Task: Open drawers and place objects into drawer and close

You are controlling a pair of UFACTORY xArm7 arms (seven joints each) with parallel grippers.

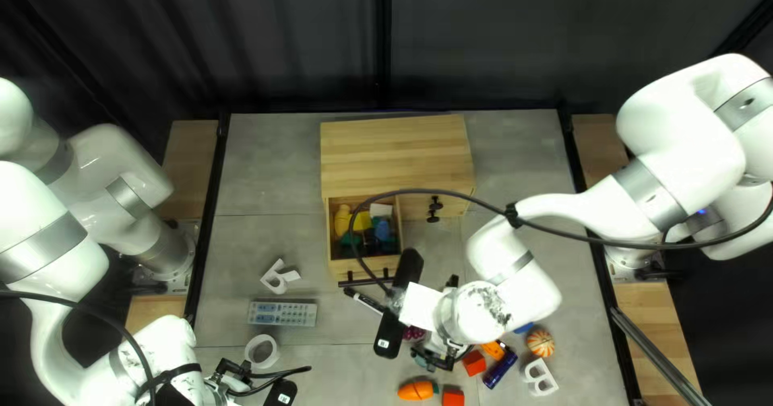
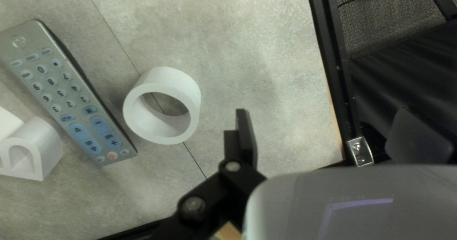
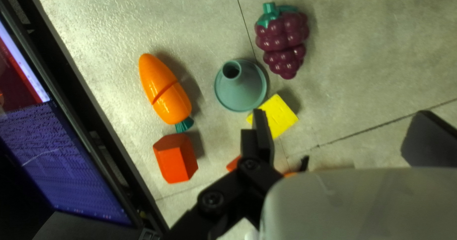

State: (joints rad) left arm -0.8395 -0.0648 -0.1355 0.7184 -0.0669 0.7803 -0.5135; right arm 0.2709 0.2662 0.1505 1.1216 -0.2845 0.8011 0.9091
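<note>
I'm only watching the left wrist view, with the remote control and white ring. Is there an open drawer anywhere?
Observer: Yes. In the top left view, the wooden cabinet has its left-hand drawer pulled out, with colorful things inside.
Operator: Nice! And the other robot hand, has it grabbed anything?
Observer: No. In the right wrist view, the right gripper stands open, nothing held between its fingers.

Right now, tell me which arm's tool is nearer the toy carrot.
Right. The right tool hovers close beside the toy carrot; in the top left view, the left tool is well to its left, by the white ring.
</note>
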